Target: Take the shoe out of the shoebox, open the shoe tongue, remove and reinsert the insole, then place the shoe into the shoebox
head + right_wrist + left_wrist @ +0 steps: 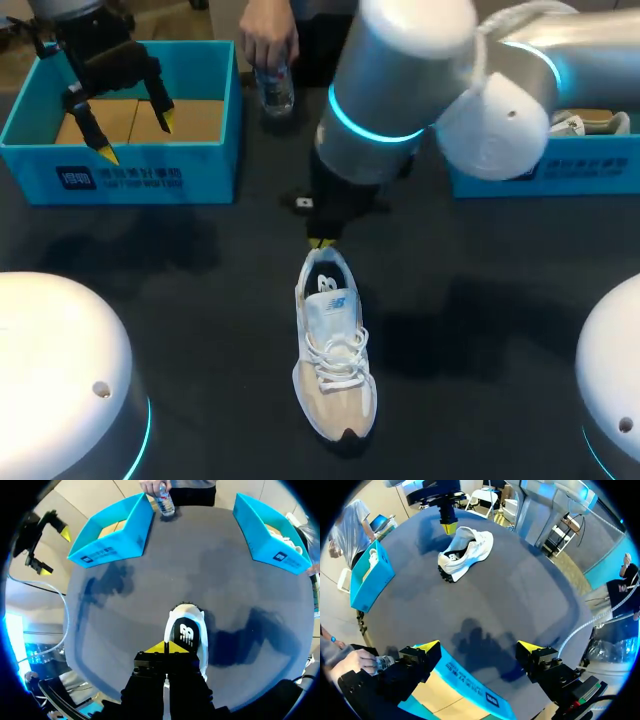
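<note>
One shoe (333,350) sits upright on the table (200,270), lower middle of the head frame, toe toward the bottom edge and heel up-frame. It is well clear of the blue shoebox (120,178) at upper left. My reading: the take-out step is done and the tongue-opening step is in hand. Right gripper (321,241) hangs at the heel in mid-frame, yellow tips brought together with no gap showing. They do not touch the collar. Left gripper (137,140) is over the shoebox, fingers spread wide and holding nothing. Shoe notes: pale grey and beige upper, small dark notch at the toe tip, white laces (335,352) threaded and crossed over the tongue (335,312). A dark insole (186,632) with a pale logo is seated inside, seen through the collar. Next move, as I judge it: one gripper pins the heel while the other gets under the tongue's upper edge and lifts it forward. The laces look snug, so the opening may stay tight. A person's hand (262,35) holds a bottle (277,88) at the table's top edge. I would keep the arms off that spot.
</note>
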